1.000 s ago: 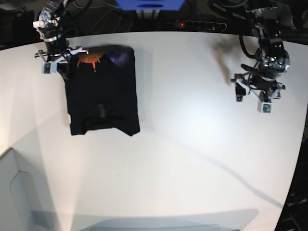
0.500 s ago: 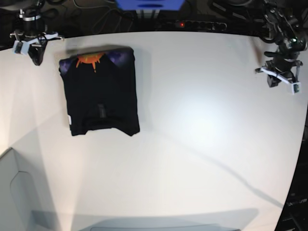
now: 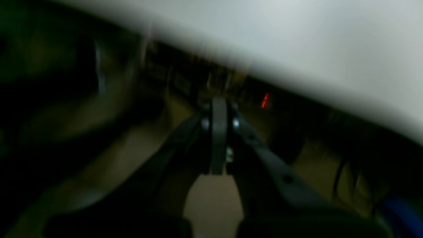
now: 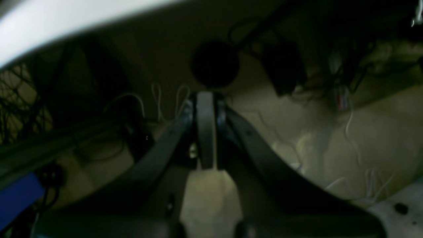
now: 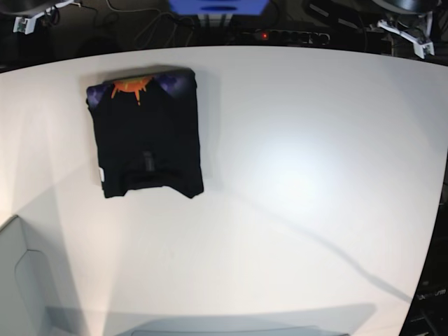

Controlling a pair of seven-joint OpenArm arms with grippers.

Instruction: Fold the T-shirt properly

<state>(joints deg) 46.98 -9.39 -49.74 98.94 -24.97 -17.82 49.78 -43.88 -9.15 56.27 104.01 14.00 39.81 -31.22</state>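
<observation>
The black T-shirt [image 5: 147,136] lies folded into a rectangle on the white table [image 5: 301,182], at the back left. Its orange and purple print [image 5: 136,86] shows along the far edge. My right gripper [image 5: 29,21] is raised beyond the table's back left corner, far from the shirt. In the right wrist view it [image 4: 205,109] is shut and empty over dark floor and cables. My left gripper [image 5: 408,28] is beyond the back right corner. In the blurred left wrist view it [image 3: 218,112] is shut and empty. The shirt shows in neither wrist view.
A black power strip with a red light [image 5: 280,35] and a blue box [image 5: 217,7] sit behind the table's far edge. A grey panel [image 5: 21,280] stands at the front left corner. The table's edge [image 3: 297,49] crosses the left wrist view.
Both arms have drawn back and up from the table to its far corners. The right gripper has left the shirt's back left corner. The shirt has not moved.
</observation>
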